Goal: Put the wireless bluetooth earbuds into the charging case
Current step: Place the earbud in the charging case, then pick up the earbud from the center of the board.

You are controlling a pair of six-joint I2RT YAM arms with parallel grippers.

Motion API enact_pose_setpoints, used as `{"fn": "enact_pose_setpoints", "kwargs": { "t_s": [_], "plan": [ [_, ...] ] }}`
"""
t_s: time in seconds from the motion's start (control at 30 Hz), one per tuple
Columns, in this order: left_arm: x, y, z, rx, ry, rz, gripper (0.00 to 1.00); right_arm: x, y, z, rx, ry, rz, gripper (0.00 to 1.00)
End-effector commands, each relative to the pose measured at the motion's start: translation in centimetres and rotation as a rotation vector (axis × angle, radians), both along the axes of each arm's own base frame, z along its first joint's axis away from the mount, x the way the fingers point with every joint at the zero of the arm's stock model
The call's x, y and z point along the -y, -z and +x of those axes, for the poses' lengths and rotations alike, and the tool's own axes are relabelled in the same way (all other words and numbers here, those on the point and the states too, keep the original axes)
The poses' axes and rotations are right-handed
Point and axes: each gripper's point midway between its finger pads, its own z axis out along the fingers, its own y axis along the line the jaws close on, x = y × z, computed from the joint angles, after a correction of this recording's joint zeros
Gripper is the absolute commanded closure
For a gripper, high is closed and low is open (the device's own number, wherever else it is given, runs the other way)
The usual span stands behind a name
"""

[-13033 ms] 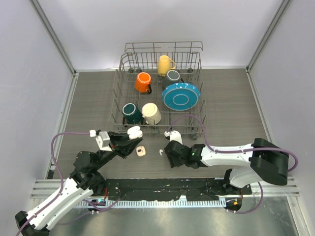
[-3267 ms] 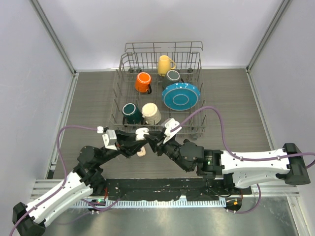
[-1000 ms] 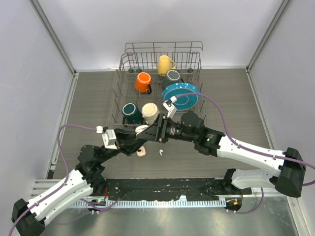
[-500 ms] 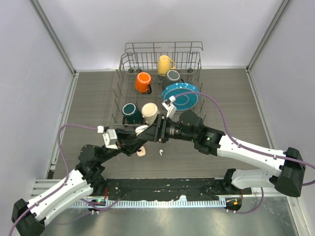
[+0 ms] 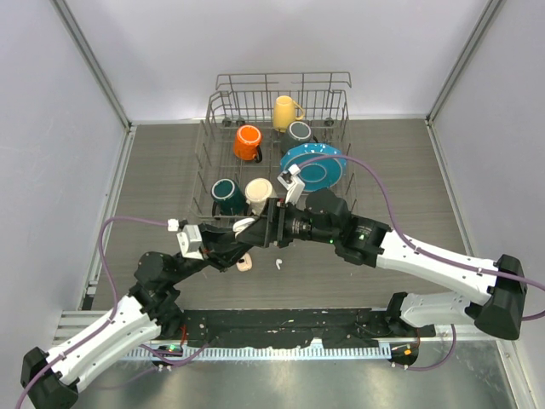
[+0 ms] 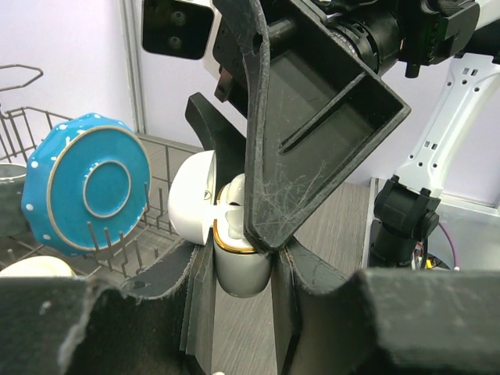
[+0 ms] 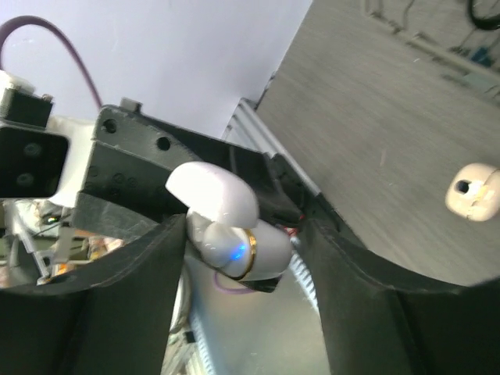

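Top view: bright, even light from overhead, sharp all over, with only faint shadows on the table [image 5: 409, 170]. Left wrist view: the near fingers [image 6: 199, 305] are dark and blurred, while the case [image 6: 242, 269] between them is sharp, with soft glare on its lid. Right wrist view: softer, the fingers [image 7: 109, 312] black and unfocused, with a blue glow on the case between them.

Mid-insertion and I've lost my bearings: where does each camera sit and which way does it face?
Top external: above and behind the bases, looking down on the table and dish rack; both arms show, left gripper and right gripper meeting before the rack.
Left wrist: looks along the left gripper, clamped on the open charging case, toward the blue plate.
Right wrist: looks past the right gripper's spread fingers toward the left arm and near-edge rail.
Shared: both wrist views show that case; top and right wrist show a pencil sharpener on the table.
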Motion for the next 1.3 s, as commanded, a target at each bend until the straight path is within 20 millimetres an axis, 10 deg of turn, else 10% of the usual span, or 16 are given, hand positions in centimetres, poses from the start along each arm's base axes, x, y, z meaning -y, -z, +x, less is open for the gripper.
{"fn": "enact_pose_setpoints", "kwargs": {
  "t_s": [0.0,0.4,0.87,1.27],
  "plan": [
    [-0.8,-1.8,0.0,0.04,-0.03,-0.057,1.0,1.4,-0.8,1.1,0.084,0.064,-0.033,0.28],
    [-1.9,0.0,0.2,0.001,-0.082,-0.044,1.0,6.4,-3.9,1.8,0.212,0.221,-0.01,0.18],
    [-5.1,1.6,-0.2,-0.041,-0.204,-0.035,1.0,10.5,11.9,1.1,-0.031,0.329,-0.447,0.45],
    [-4.6,2.0,-0.1,-0.059,-0.186,0.004,1.0,9.8,17.8,2.4,-0.021,0.501,-0.639,0.45]
  ]
}}
